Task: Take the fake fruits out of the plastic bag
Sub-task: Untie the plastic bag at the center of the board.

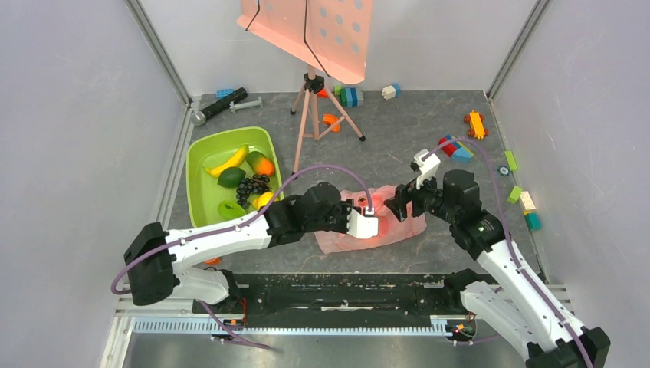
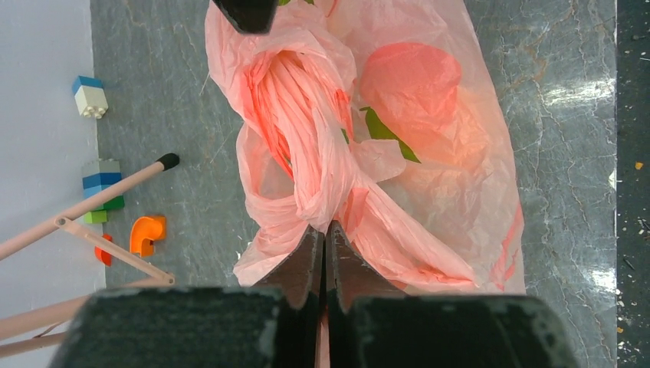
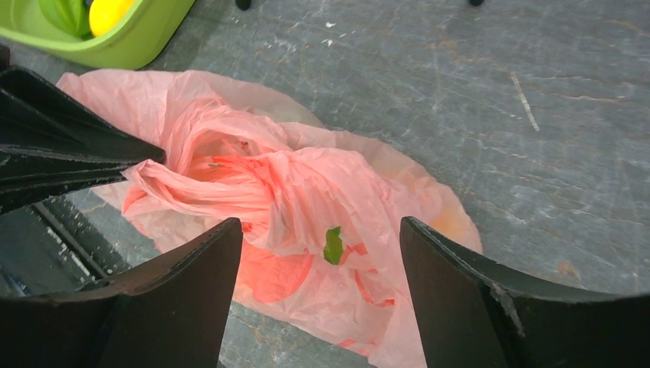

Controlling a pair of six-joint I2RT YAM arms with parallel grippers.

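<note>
Hidden or unclear:
- The plastic bag [image 1: 398,228] is half covered from above by both wrists; its near and right edges and part of its far edge show there.
- Bag interior not visible. Its mouth is bunched into a twisted rope of film in the left wrist view.
- A round red-orange patch with a green leaf shape shows through the film [image 2: 414,84]. Cannot tell whether it is a print or a fruit inside. A small green leaf mark and a red patch show in the right wrist view, equally uncertain.
- The tub's far side is cut off in the right wrist view.

Containers:
- The bag [image 3: 306,192] lies crumpled and mostly flat on the grey table [image 1: 429,130], just right of the green tub [image 1: 198,165] and in front of the pink stand's tripod [image 1: 314,107].
- The tub holds a banana [image 1: 228,162], an orange [image 1: 265,166], a dark green fruit [image 1: 231,177], black grapes [image 1: 251,188], a yellow fruit [image 1: 263,199] and another green piece at the near end.

Grippers:
- The left gripper [image 2: 323,234] has its fingers pressed together, pinching a twisted fold of the bag [image 2: 429,153].
- The right gripper [image 3: 318,226] has its fingers wide apart, straddling the bag's bunched top and gripping nothing; whether they touch the film is unclear.
- The two grippers face each other over the bag.
</note>
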